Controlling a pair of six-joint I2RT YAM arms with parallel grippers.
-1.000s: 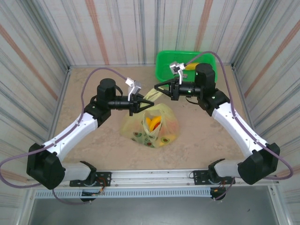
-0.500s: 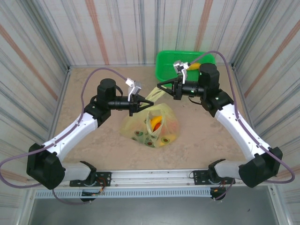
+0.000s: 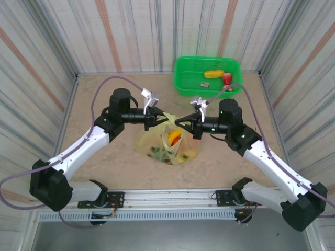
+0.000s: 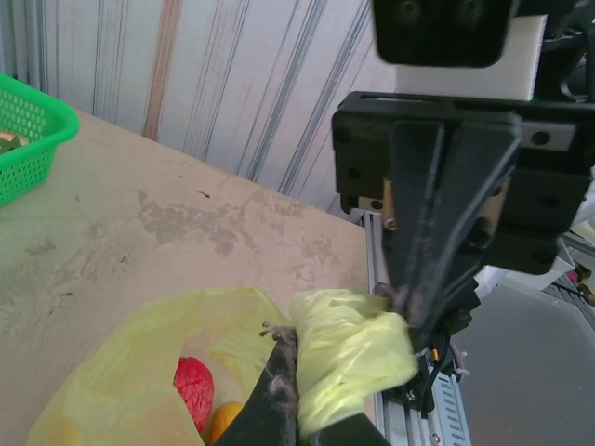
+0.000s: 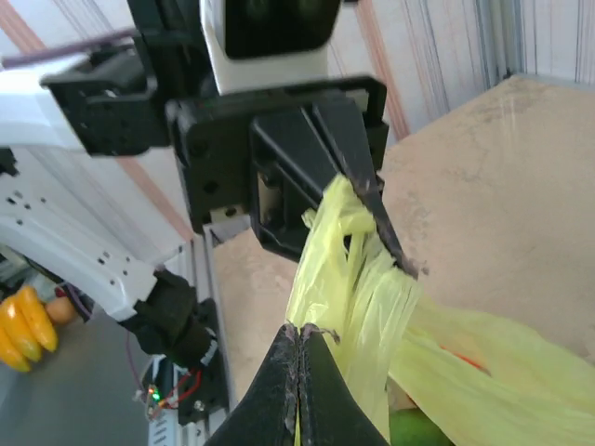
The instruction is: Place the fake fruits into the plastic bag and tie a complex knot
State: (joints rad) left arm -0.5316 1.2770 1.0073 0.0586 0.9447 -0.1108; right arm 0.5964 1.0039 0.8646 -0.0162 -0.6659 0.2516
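The plastic bag lies mid-table with fake fruits showing through it. In the left wrist view a red fruit and an orange one sit in the bag's mouth. My left gripper is shut on a bunched yellow-green handle. My right gripper faces it tip to tip above the bag, shut on a handle strip. The two strips are wrapped around each other between the grippers. A green fruit peeks out below the strips. No finished knot shows.
A green mesh basket stands at the back right, holding a yellow banana and a red fruit. Striped walls close in the table on three sides. Bare tabletop lies left of and in front of the bag.
My right gripper has swung from near the basket down and forward to meet the left gripper over the bag, bringing its handle strip. The left gripper closed and barely moved.
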